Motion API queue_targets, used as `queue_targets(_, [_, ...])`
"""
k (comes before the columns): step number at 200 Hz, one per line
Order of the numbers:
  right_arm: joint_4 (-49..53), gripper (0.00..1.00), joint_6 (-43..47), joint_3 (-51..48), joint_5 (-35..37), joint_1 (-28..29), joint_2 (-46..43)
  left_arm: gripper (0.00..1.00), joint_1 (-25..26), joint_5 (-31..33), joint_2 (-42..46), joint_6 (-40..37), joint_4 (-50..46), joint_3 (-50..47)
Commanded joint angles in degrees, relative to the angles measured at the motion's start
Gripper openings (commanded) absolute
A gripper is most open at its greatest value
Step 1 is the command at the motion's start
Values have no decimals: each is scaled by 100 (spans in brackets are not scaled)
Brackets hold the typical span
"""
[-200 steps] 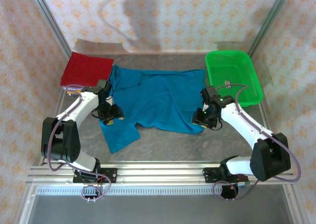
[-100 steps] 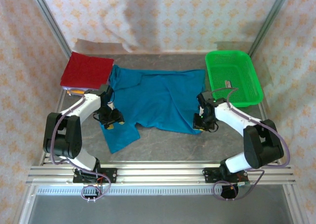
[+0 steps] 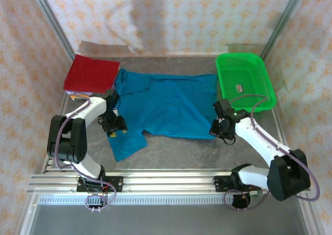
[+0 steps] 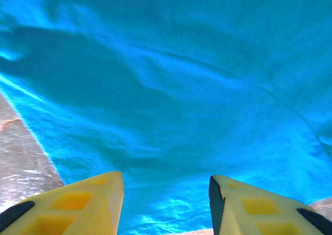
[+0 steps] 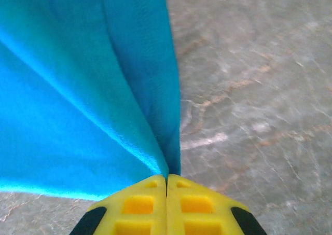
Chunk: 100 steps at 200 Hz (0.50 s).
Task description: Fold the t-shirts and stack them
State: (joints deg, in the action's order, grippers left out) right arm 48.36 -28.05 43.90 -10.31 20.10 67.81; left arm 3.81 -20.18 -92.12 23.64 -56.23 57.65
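A teal-blue short-sleeved cloth t-shirt lies spread across the middle of the grey marbled table, with its collar end toward the left and its hem toward the right. One sleeve reaches toward the near edge on the left. Just beyond the shirt's far-left corner sits a dark red folded square shirt, touching or nearly touching the blue cloth. A green plastic mesh basket stands at the far right, just beside the blue shirt's hem. The right gripper is at the near right corner of that hem. In the right wrist view its yellow fingers are pressed together, with a pinched ridge of blue cloth running into their tips, so the right gripper is clamped on the shirt over bare table. The left gripper is low over the near-left sleeve area. In the left wrist view, the left gripper has its yellow fingers apart, with rumpled blue cloth lying below and between them, ungripped.
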Motion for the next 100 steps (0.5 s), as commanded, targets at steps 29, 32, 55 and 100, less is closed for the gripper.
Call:
queue_targets(29, [454, 0, -831, -313, 194, -19, 83, 48, -234, 638, -159, -372, -717, 670])
queue_targets(32, [469, 0, -810, -315, 201, -21, 148, 48, -247, 651, -168, -381, -734, 688])
queue_targets(55, [491, 0, -719, -372, 153, -21, 320, 48, -276, 599, -245, -465, -807, 783])
queue_targets(100, [472, 0, -912, -491, 13, 11, 597, 48, -250, 505, -330, -424, -699, 480])
